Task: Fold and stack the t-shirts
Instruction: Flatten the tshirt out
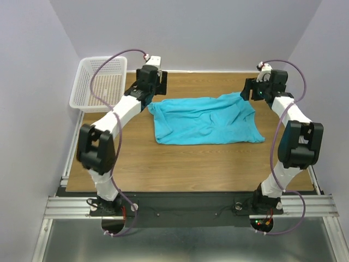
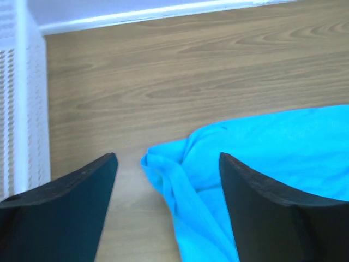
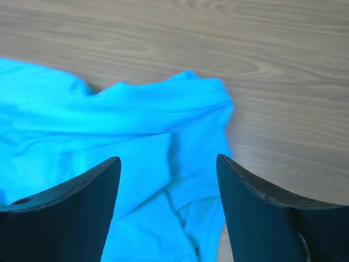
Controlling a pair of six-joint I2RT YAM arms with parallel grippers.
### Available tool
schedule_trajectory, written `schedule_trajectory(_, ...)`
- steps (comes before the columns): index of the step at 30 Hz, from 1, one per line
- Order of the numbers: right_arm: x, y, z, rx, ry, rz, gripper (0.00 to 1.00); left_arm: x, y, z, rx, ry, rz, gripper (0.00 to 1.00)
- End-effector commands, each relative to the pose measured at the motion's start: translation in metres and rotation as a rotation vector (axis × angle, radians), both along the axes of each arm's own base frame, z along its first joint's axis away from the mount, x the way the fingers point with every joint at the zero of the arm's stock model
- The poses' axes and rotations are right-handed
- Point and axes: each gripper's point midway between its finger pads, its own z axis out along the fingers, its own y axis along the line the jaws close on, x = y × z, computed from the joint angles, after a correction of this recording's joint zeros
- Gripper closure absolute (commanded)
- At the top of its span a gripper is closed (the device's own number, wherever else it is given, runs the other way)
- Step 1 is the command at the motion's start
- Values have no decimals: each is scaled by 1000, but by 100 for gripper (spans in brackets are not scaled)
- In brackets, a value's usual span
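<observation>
While both arms reach toward the far side of the table, start at the left: a white mesh basket sits at the far left corner, hanging off the wooden top and well apart from the cloth. Next along, the left gripper hangs over the left end of the turquoise t-shirt, and the left wrist view shows its jaws spread wide with nothing clamped between them; a bunched, rolled corner of the shirt lies on the wood below the gap, nearer the right finger than the left one. Moving to the middle, the shirt lies on the far half of the table between the two grippers, laid out sideways in a rough, wrinkled rectangle, its near edge fairly straight and its far edge lumpy. Over on the right, the right gripper hovers above the shirt's right end, jaws likewise wide apart and gripping nothing; a puckered fold of cloth rests on the table beneath them, with bare wood showing beyond it and off to the right. Neither set of fingers has any cloth pinched.
</observation>
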Motion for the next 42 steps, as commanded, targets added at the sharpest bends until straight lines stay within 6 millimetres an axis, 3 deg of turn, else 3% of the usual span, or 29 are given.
schedule_trajectory(1, -23, 33, -9, 102, 48, 167, 26, -40, 45, 102, -166, -249, 111, 6)
schedule_trajectory(2, -27, 35, -17, 120, 80, 163, 28, -48, 51, 102, -196, -256, 115, 4)
schedule_trajectory(3, -30, 36, -27, 136, 113, 151, 32, -60, 58, 82, -226, -218, 122, 1)
schedule_trajectory(8, -29, 36, -59, 154, 221, 38, 33, -117, 71, 73, -342, -211, 16, 2)
schedule_trajectory(10, -26, 40, -63, 156, 234, 31, 33, -133, 71, 72, -362, -220, 0, 2)
schedule_trajectory(11, -25, 41, -66, 159, 242, 22, 34, -145, 72, 82, -390, -254, -6, 1)
schedule_trajectory(12, -24, 41, -75, 172, 271, -5, 35, -152, 74, 69, -391, -235, -1, 2)
schedule_trajectory(13, -22, 42, -77, 175, 279, -20, 36, -162, 71, 74, -411, -247, -34, 2)
schedule_trajectory(14, -20, 39, -90, 172, 309, -48, 41, -176, 70, 55, -442, -205, -33, 2)
schedule_trajectory(16, -19, 39, -92, 173, 315, -54, 43, -181, 70, 57, -454, -212, -38, 2)
schedule_trajectory(18, -21, 41, -97, 183, 337, -49, 52, -187, 70, 45, -472, -187, -32, 2)
schedule_trajectory(21, -23, 44, -95, 192, 341, -27, 79, -192, 69, 35, -486, -170, -29, 1)
schedule_trajectory(22, -25, 45, -87, 183, 323, -10, 85, -192, 68, 33, -490, -163, -34, 2)
schedule_trajectory(23, -28, 45, -81, 173, 311, 6, 98, -193, 67, 30, -492, -154, -40, 2)
schedule_trajectory(24, -33, 47, -72, 168, 297, 25, 99, -193, 65, 29, -491, -149, -49, 2)
schedule_trajectory(25, -41, 46, -39, 93, 208, 104, 99, -193, 62, 27, -491, -135, -64, 3)
schedule_trajectory(27, -67, 51, -21, 35, 165, 221, 99, -194, 61, 26, -486, -128, -74, 4)
schedule_trajectory(28, -92, 52, 3, -73, 108, 342, 99, -195, 62, 26, -479, -127, -75, 4)
schedule_trajectory(29, -111, 57, 8, -99, 102, 429, 100, -196, 61, 25, -478, -125, -78, 4)
schedule_trajectory(30, -133, 58, 8, -143, 113, 498, 99, -196, 62, 23, -474, -123, -77, 4)
schedule_trajectory(33, -237, 55, -9, -266, 287, 804, 99, -197, 58, 19, -478, -113, -101, 4)
schedule_trajectory(34, -260, 52, -22, -312, 313, 910, 96, -196, 56, 18, -483, -107, -110, 4)
schedule_trajectory(36, -307, 46, -28, -342, 403, 1021, 88, -197, 49, 14, -495, -87, -145, 4)
schedule_trajectory(37, -322, 45, -34, -351, 418, 1082, 80, -195, 45, 10, -503, -73, -155, 4)
schedule_trajectory(38, -332, 41, -38, -367, 440, 1112, 60, -195, 42, 7, -514, -57, -165, 4)
schedule_trajectory(41, -344, 33, -41, -433, 444, 1131, 49, -194, 30, -4, -537, 4, -208, 8)
schedule_trajectory(42, -337, 33, -38, -459, 407, 1123, 48, -194, 28, -8, -544, 21, -214, 9)
